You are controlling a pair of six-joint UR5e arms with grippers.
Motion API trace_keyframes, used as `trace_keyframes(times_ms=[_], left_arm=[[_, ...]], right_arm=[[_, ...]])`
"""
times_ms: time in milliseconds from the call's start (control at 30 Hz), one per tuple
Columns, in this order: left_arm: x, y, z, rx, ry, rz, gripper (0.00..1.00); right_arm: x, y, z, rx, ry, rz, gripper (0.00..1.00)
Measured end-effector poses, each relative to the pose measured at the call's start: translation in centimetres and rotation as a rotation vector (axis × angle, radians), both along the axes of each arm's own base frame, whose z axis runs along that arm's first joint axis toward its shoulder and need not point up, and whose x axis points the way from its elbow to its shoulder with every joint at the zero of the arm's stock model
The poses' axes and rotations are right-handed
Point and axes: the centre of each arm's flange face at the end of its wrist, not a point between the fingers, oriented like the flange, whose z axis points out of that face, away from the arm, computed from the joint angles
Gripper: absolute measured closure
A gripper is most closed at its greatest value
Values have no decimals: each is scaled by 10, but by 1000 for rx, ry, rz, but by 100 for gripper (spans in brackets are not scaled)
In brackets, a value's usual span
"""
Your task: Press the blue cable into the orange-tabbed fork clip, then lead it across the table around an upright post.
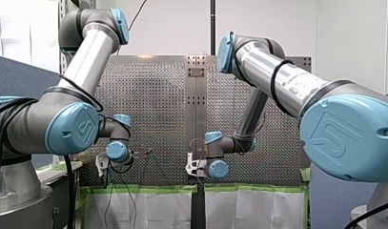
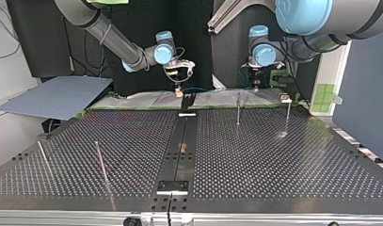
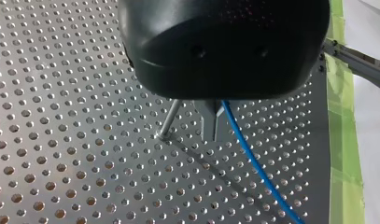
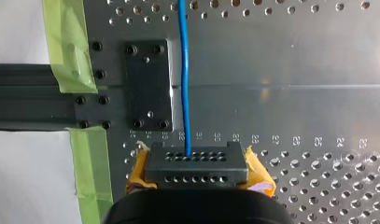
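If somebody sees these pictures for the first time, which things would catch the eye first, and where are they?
First, the two large silver arms with blue caps: my left arm at the front view's left, my right arm at its right. Then the blue cable, a bright, nearly straight line over the perforated table in the right wrist view. In the left wrist view it passes close beside an upright post.

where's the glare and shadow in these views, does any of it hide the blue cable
Right wrist view: a glare spot washes part of the table, yet the blue cable shows plainly. Left wrist view: the upright post throws a dark shadow across the holes. Top view: light glints beside a thin post.
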Motion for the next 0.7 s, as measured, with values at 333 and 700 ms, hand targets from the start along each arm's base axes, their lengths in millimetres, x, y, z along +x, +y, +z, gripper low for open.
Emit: trace_keyframes(times_ms=[333, 700], left_arm=[[10, 3, 3, -20, -11, -8, 100], [18, 7, 4, -35, -6, -8, 100]], right_arm=[[-7, -6, -1, 2, 22, -11, 100], [-13, -11, -1, 6, 26, -22, 100]])
